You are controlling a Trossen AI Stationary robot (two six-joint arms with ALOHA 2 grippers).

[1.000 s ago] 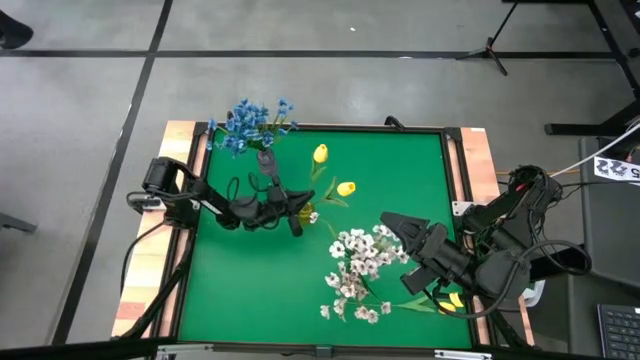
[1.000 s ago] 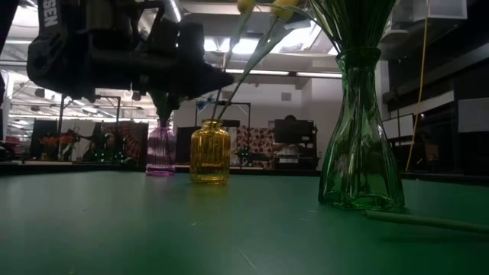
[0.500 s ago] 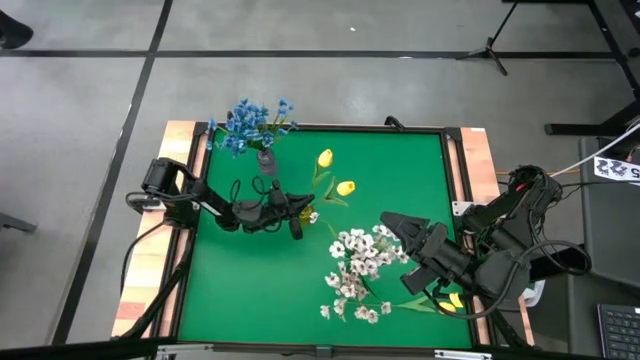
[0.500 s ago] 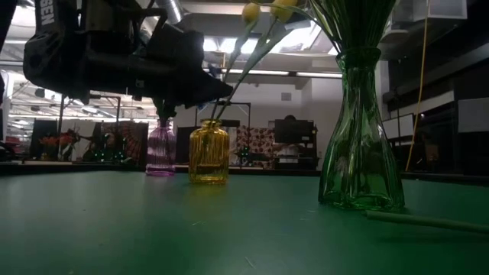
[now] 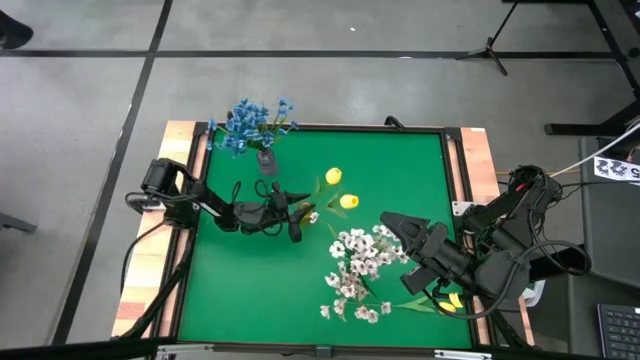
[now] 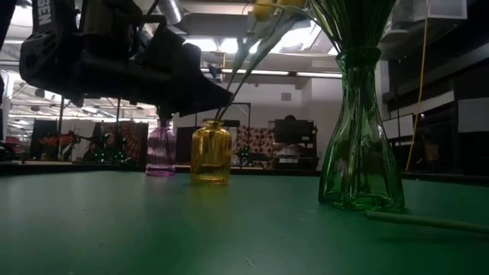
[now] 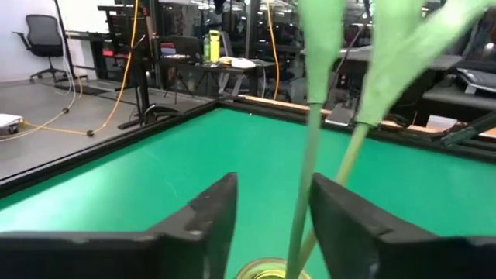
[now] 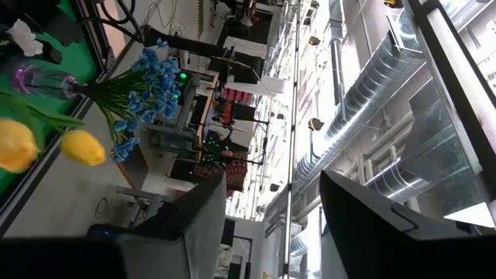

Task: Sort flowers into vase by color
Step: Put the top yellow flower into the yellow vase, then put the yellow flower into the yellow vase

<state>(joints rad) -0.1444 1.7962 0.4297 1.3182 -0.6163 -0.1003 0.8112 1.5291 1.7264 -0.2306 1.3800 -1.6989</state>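
Two yellow tulip flowers (image 5: pixel 333 176) (image 5: pixel 347 201) stand with their stems (image 7: pixel 308 155) in the yellow vase (image 6: pixel 210 153). My left gripper (image 7: pixel 271 186) is open just above the vase mouth (image 7: pixel 263 270), level, a finger on either side of the stems. Blue flowers (image 5: pixel 250 125) fill the purple vase (image 6: pixel 160 149). White flowers (image 5: pixel 358 265) fill the green vase (image 6: pixel 359 137). My right gripper (image 8: pixel 271 201) hangs open and raised beside the white flowers, holding nothing. My left gripper has one tulip stem (image 7: pixel 304 201) running close along the inner face of one finger (image 7: pixel 333 209); I cannot tell whether they touch. The stems rise upright out of the vase and lean away above the fingers.
One more yellow flower (image 5: pixel 452 300) lies on the green mat under the right arm, its stem (image 6: pixel 428 221) showing in the low view. A black frame (image 5: pixel 470 170) borders the mat. Bare mat lies along the near left.
The two tulip heads have swung toward the table's near edge, the farther one most, while their stems stay in the yellow vase. My left gripper has tipped its fingers down a little toward the vase mouth.
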